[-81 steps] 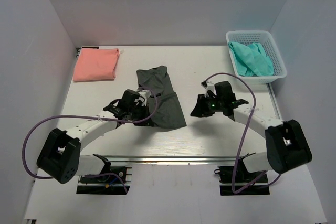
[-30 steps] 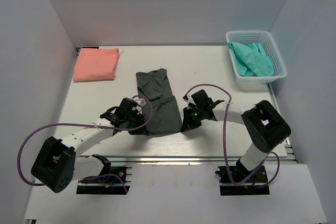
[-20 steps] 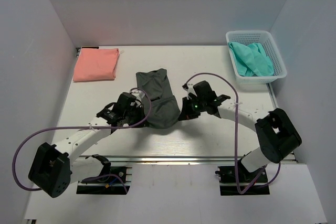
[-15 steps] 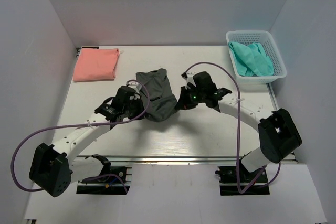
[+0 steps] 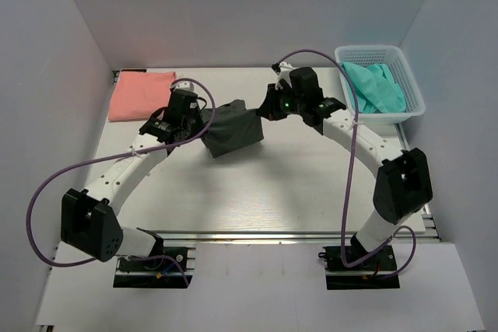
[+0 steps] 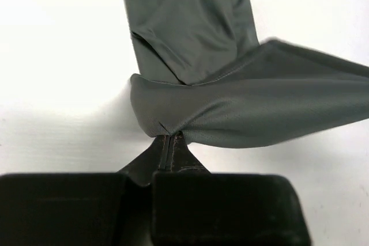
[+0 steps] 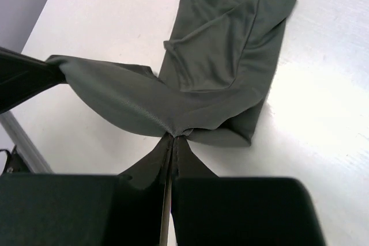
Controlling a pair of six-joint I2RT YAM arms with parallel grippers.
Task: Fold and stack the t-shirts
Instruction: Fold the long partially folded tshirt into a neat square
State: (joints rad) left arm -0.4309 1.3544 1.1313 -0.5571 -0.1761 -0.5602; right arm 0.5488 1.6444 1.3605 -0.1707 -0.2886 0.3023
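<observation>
Left of the white basket, the charcoal grey t-shirt is stretched left to right. The wrist views show the left gripper and right gripper clamped on its edge, with the lower layer lying lengthwise away.

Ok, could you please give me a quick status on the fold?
Left gripper and right gripper shut on grey t-shirt, edge lifted over itself. Nothing in the way.

Lying mid-counter: dark charcoal grey t-shirt, far half flat, near half lifted taut and doubled back over it. Folded flat, far left: salmon pink t-shirt. Crumpled in white basket: teal green t-shirts.
</observation>
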